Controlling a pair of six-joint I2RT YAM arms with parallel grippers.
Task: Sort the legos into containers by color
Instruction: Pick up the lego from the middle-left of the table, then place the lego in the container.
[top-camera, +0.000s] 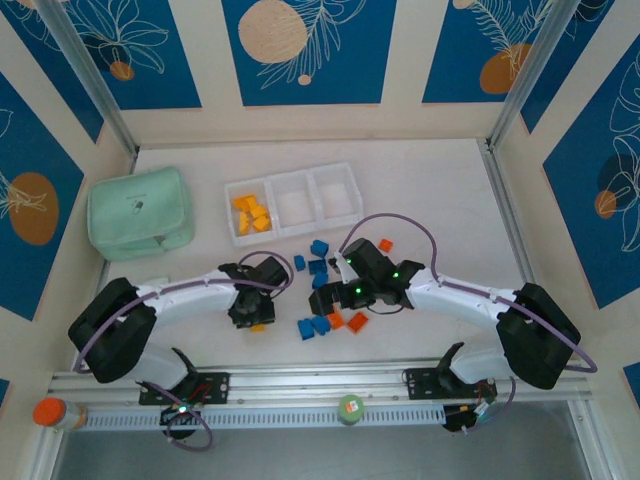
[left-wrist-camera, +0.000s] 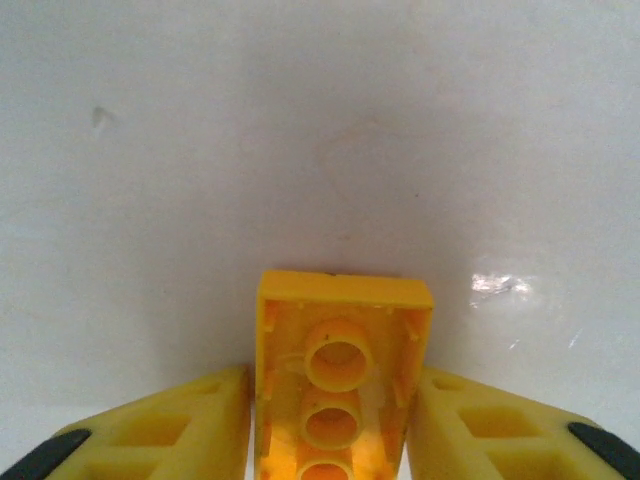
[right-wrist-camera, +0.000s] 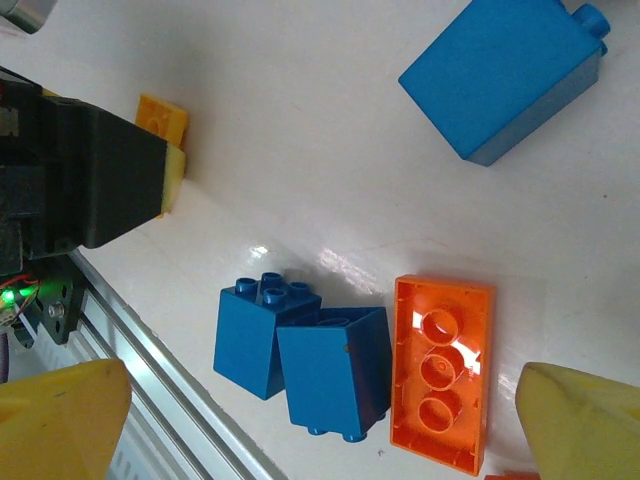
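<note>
The white table (top-camera: 430, 190) carries a mint-green pouch (top-camera: 140, 212) at the far left (its little label is too small to read). Just right of it stands the translucent tray (top-camera: 292, 203) of three compartments, with several yellow bricks (top-camera: 251, 213) in the left one. Loose bricks (top-camera: 318, 250), blue and red-orange, lie scattered between the tray and the arm bases. The left gripper (left-wrist-camera: 330, 400) pinches one yellow brick (left-wrist-camera: 340, 350) between its yellow fingers (left-wrist-camera: 180, 420), the brick's hollow underside facing the wrist camera. The right gripper (right-wrist-camera: 320, 400) hangs with fingers spread wide over two blue bricks (right-wrist-camera: 300, 360) touching each other and a red-orange brick (right-wrist-camera: 440, 370) lying studs-down just beside them. Any stud lettering is too blurred to read.
</note>
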